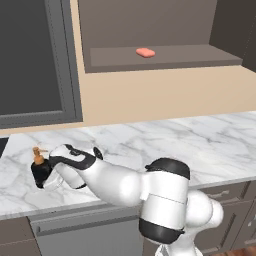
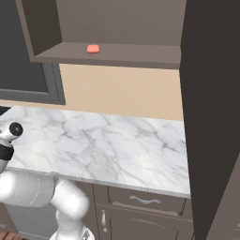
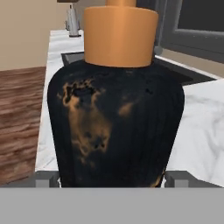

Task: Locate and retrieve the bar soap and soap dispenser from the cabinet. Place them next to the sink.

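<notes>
Black bottle first: your soap dispenser (image 1: pixel 38 169) is standing upright on the marble worktop (image 1: pixel 150 142), right at its left end, with the sink basin (image 3: pixel 70 57) just behind it. Your tool (image 1: pixel 46 175) sits around the dispenser with its fingers (image 3: pixel 46 178) pressed on either side of the belly, so I'd say it's clamped on the bottle. If you're letting go, pull straight back along the fingers so you don't clip the bottle and tip it; it looks squat enough to stay put. Bar soap (image 1: pixel 145 52) is up on the cabinet (image 1: pixel 150 30) shelf, well above and right of the dispenser, so that's your next trip.
</notes>
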You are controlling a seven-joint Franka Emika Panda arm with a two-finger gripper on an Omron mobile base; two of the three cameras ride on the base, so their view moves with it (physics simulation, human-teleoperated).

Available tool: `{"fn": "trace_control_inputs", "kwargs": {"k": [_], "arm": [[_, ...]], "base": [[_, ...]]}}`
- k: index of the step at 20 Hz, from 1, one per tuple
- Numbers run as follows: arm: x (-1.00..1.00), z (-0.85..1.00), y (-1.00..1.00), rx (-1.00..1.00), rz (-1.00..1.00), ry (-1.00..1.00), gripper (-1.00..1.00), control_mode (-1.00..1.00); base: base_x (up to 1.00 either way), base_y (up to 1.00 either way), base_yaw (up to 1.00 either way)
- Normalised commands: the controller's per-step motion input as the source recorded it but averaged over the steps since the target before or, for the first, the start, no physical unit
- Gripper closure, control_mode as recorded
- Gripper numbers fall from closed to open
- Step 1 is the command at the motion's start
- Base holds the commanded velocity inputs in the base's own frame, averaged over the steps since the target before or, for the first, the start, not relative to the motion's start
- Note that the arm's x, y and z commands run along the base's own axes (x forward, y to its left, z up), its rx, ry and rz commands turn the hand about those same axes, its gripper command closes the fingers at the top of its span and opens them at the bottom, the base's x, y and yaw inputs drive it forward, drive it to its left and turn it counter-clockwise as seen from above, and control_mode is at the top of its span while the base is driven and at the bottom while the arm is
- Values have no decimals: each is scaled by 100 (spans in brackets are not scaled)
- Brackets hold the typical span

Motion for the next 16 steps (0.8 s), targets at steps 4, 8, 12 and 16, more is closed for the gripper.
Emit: {"fn": "trace_control_inputs", "kwargs": {"k": [4,8,12,16], "arm": [[27,-40,35,0,14,0,100,-100],[25,-38,35,0,12,0,100,-100],[25,-40,34,0,12,0,100,-100],[24,-36,28,0,6,0,100,-100]], "base": [[0,0,0],[0,0,0],[0,0,0],[0,0,0]]}}
